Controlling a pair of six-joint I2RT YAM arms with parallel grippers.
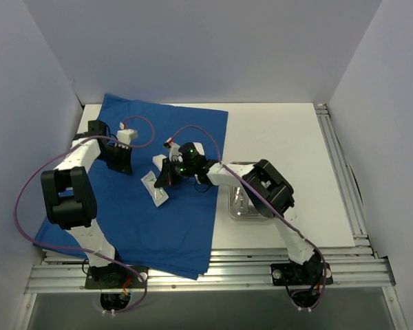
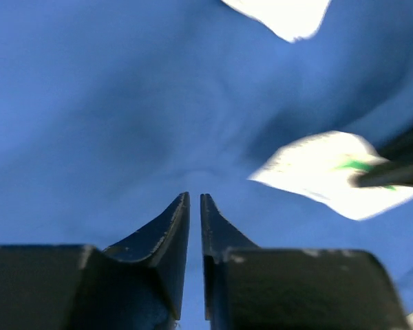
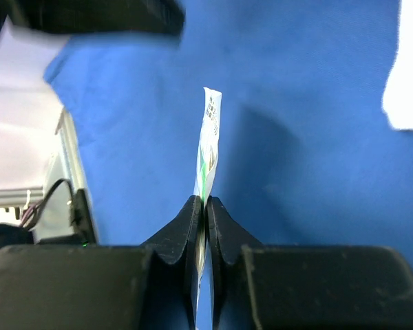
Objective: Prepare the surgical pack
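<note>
Packet (image 3: 208,137) edge-up in tight right claw (image 3: 205,201); left claw (image 2: 195,196) barely ajar, empty, over cloth (image 2: 89,103).

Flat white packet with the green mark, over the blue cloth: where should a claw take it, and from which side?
Probably by the middle of one long edge, with the pads on its two broad faces, coming in along its plane. The packet is thin and flat, so only the faces offer purchase. The right claw is shut on it just so, and most of the packet stands free over the cloth.
</note>
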